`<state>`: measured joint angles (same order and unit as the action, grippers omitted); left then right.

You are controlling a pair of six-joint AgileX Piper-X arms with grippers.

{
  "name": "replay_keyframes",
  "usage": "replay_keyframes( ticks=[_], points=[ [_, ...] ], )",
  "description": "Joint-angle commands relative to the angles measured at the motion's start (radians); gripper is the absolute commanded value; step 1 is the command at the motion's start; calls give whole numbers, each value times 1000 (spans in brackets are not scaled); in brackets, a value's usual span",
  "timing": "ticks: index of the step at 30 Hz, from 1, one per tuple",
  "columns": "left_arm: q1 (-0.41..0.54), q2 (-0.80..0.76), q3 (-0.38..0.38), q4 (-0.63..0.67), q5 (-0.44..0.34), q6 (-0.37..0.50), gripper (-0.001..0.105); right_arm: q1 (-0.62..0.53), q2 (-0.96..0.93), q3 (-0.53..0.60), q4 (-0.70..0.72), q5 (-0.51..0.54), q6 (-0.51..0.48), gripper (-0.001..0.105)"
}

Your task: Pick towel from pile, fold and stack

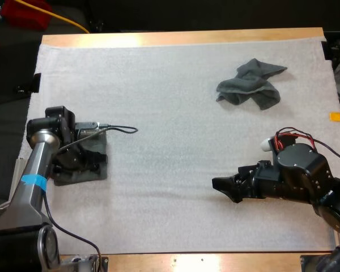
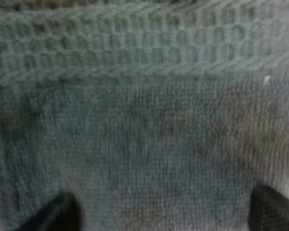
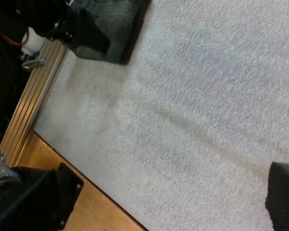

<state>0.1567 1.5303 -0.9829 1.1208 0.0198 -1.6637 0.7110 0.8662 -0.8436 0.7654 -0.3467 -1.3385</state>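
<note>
**Folded towel at risk of being disturbed as the left gripper leaves it**

The folded towel [image 1: 93,173] is seen at about 9 o'clock on the white mat [image 1: 158,102], close to the mat's edge. The left gripper [image 1: 76,160] is set down on top of it. In the left wrist view the fingertips [image 2: 62,214] are held wide apart, with flat cloth spread beneath them and nothing pinched between them, so the claw is judged open and empty.

The crumpled towel [image 1: 249,85] lies at about 1 o'clock, well apart from both arms. The right gripper [image 1: 224,187] is held over bare mat at about 5 o'clock. It is open.

The nearest hazard is judged to be the left gripper's withdrawal. If the loose weave is caught by a fingertip, or the claw is closed before it is raised, the top layer could be dragged up and the fold undone. A sideways pull could also slide the towel toward the 9 o'clock edge of the mat.

A further risk lies with the crumpled towel. Its corners stick out from the bunched cloth, but a grasp made on a ridge could lift a tangled wad that cannot be spread cleanly. A poorly spread towel would then be laid crooked on the stack.
</note>
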Motion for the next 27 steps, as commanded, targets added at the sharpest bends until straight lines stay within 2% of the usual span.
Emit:
replay_keyframes(
  ticks=[1, 6, 10, 14, 21, 27],
  points=[
    [-2, -29, -26, 10, 0, 6, 69, 2, -1, -3, -6, -8, -9, 84],
    [-2, -135, -96, 6, 17, 6, 69, 2, -1, -3, -6, -9, -9, 84],
    [-2, -223, -141, 5, 79, 1, 69, 2, -1, -3, -6, -13, -32, 84],
    [-2, -298, -145, -1, 138, -15, 69, 2, -1, -3, -7, -2, -73, 84],
    [-2, -386, -145, 8, 182, -23, 69, -7, -1, -3, 1, 60, -96, 84],
    [-2, -440, -145, 31, 209, -43, 69, -130, -1, -8, 30, 59, -150, 84]
  ],
)
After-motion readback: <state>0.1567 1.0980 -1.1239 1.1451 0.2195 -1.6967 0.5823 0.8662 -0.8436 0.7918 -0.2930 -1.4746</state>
